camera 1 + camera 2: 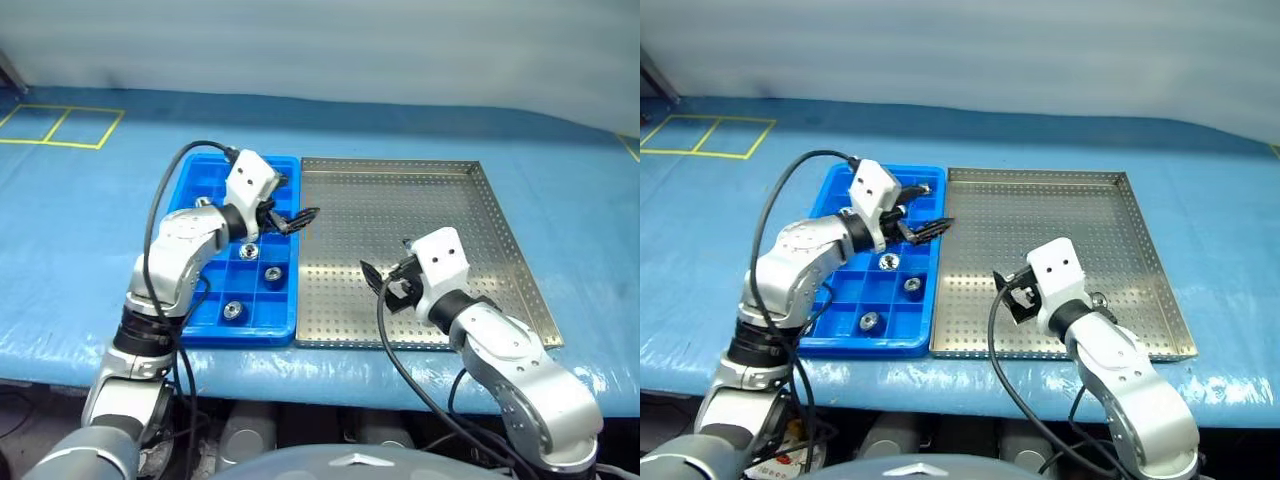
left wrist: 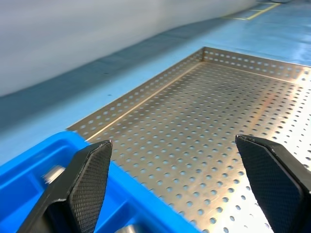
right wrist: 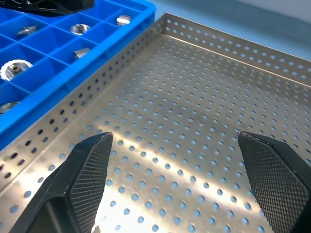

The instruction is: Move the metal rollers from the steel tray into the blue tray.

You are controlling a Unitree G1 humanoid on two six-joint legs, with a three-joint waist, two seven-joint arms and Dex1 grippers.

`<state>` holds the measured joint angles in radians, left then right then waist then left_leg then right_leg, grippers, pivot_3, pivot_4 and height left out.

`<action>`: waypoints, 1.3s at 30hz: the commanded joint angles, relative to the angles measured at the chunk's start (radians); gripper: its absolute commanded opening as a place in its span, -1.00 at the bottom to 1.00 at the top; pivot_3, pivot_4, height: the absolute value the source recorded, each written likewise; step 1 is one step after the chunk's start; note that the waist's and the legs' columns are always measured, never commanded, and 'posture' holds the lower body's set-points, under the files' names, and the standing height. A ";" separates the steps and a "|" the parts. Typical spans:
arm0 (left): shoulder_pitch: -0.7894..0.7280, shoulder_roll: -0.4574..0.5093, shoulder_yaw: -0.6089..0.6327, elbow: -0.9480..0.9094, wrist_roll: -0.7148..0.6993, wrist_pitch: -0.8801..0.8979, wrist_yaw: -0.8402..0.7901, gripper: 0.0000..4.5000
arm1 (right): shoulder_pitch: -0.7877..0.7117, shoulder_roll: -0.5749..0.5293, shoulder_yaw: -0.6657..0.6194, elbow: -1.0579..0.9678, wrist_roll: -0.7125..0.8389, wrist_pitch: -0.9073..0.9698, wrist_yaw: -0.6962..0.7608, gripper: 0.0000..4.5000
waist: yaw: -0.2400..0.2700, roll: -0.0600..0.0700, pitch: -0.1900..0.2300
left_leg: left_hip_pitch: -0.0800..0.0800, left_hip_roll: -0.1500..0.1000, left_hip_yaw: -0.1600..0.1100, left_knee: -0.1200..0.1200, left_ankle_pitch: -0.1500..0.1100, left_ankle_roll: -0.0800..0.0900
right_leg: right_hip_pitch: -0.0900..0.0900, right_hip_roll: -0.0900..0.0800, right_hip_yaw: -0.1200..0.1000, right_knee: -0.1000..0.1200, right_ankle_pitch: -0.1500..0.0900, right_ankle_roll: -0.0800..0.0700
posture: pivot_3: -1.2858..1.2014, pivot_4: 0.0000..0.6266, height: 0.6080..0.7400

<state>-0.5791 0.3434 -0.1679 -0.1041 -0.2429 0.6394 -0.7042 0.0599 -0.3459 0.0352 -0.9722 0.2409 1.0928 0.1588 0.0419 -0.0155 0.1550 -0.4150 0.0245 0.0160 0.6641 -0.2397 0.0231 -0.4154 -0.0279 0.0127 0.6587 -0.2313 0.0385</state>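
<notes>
Nearest to the robot, the right gripper [image 1: 385,283] hovers over the near part of the large square perforated steel tray [image 1: 500,235], its two black fingers spread wide with nothing between them. The steel tray's dotted floor looks bare in the head views, though the right arm hides a patch of it; a small shiny thing pokes out beside that arm [image 1: 1097,299], possibly a last roller, I cannot tell.

Just beside the steel tray, on its left, sits the bright blue plastic compartment tray [image 1: 190,190]. The small shiny flanged metal rollers [image 1: 273,273] lie in its cells, several of them, one to a compartment as far as I can see.

Further on, the left gripper [image 1: 292,220] hangs above the blue tray's edge next to the steel tray, fingers [image 2: 90,177] parted, empty, pointing across toward the steel tray.

Risks from here, as I judge them: if a roller does hide behind the right arm, it gets left behind. The left fingers sit well above the blue rim; a careless descent could clip it, jolt the tray and bounce rollers out of their cells. Both arms heading for the steel tray together could also collide.
</notes>
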 commanded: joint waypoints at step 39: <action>-0.364 -0.602 -0.188 1.119 0.258 -0.580 0.020 0.96 | 0.567 -0.276 0.067 -0.075 0.267 -0.624 -0.702 0.92 | -0.279 -0.002 0.001 | 0.001 0.001 0.008 0.000 -0.001 0.002 | -0.001 0.001 0.010 -0.002 0.002 0.006 | -0.27 -0.52 1.00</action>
<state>-0.9087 -0.1263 -0.3720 1.0142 0.0263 0.0922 -0.6785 0.6350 -0.6100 0.1060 -1.0080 0.4899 0.4897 -0.5209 -0.2371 -0.0170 0.1558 -0.4136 0.0253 0.0239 0.6643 -0.2410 0.0255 -0.4162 -0.0268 0.0228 0.6564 -0.2290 0.0452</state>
